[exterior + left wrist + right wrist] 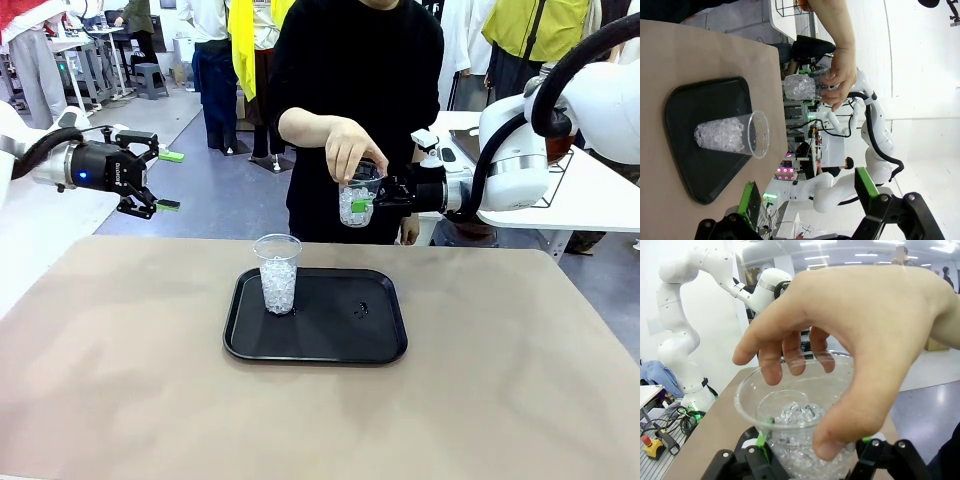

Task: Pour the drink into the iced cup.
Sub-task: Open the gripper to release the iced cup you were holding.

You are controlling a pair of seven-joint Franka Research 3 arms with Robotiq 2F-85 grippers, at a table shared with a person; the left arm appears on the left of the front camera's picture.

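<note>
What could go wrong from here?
The hand and the right end effector both hold the iced cup in the air, so a mistimed release could drop it. The clear cup might also buckle and spill ice if squeezed hard. Brought in low, it could knock the tray cup.

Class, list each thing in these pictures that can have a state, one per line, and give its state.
left tool: open, empty, in the air.
held cup: upright, ice inside, no drink; person's hand grips its rim.
right tool: shut on held cup.
tray cup: upright on the tray, ice inside, no drink.
tray: flat on the table.
</note>
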